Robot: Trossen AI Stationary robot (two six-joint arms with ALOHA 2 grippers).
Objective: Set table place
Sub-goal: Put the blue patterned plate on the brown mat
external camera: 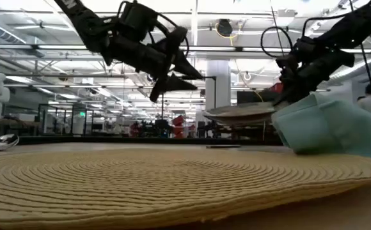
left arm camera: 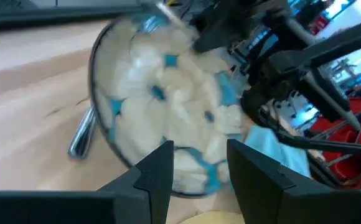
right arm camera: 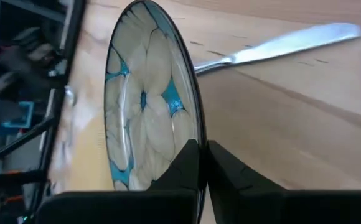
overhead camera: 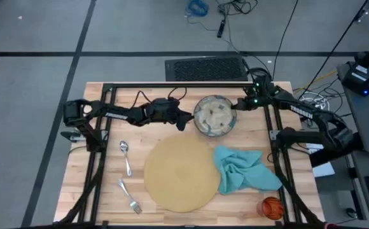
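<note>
The dish sits beyond the far edge of the placemat, raised off the surface in the low view and not yet on the mat. The right claw is pinching the dish by its rim, fingers pressed together on the edge. The left claw hangs just beside the dish's opposite side, fingers spread and holding nothing.

Step in hand, by my judgement: carrying the dish to the placemat. The next move calls for bringing it toward the mat's centre, level, and lowering it flat before release. A single rim grip leaves the dish liable to tip or slip.

Around the placemat: the teal napkin lies crumpled against its right edge, overlapping it slightly; it may need to be kept clear of the dish's path. The knife lies on the surface close by the dish, on its far side from the mat. The spoon and fork lie to the left of the mat, apart from it. The orange cup stands near the front right corner, beyond the napkin. Nothing rests on the mat's centre.
</note>
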